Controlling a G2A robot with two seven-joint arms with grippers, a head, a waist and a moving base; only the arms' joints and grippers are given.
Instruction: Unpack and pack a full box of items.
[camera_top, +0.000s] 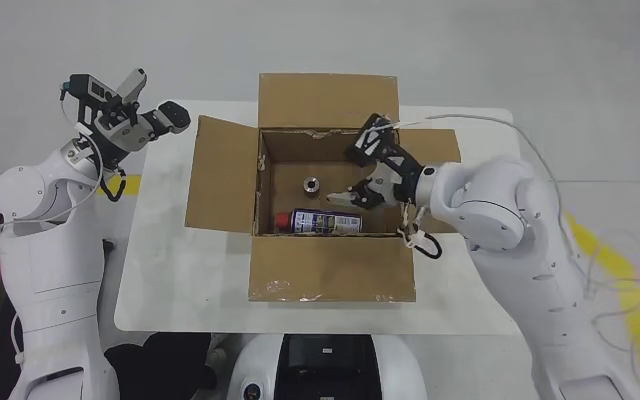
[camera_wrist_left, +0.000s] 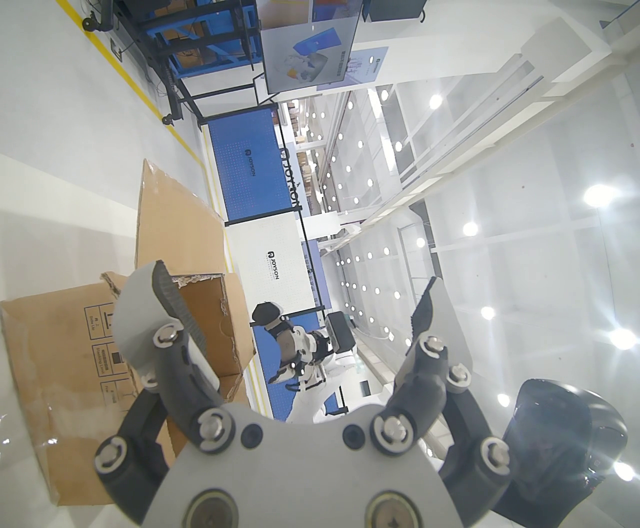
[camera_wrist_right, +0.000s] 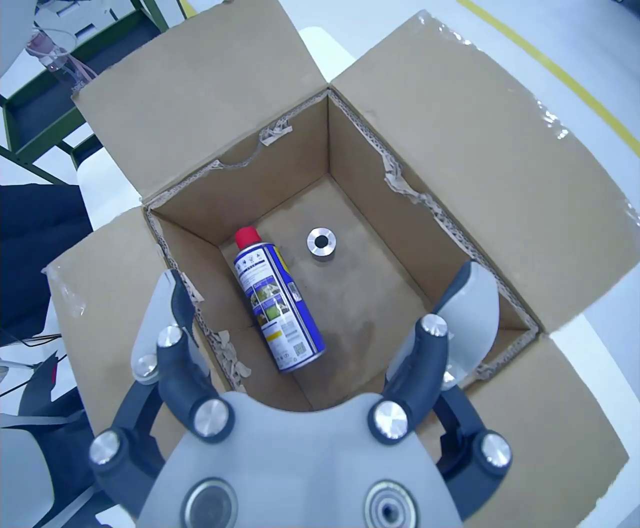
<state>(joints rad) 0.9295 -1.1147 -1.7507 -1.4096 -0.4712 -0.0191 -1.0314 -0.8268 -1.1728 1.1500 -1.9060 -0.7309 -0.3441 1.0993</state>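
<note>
You were at the box: your right gripper (camera_top: 352, 192) hung wide open and empty above the open brown cardboard box (camera_top: 330, 270) at the centre of the top view, near the blue spray can with a red cap (camera_top: 325, 220) lying along the box's lower wall. Next, I judge, you needed to lower onto the can and close across it. I counted one box, one can and one small silver metal ring (camera_top: 311, 183); your left gripper (camera_top: 150, 100), open and empty, sat at upper left
</note>
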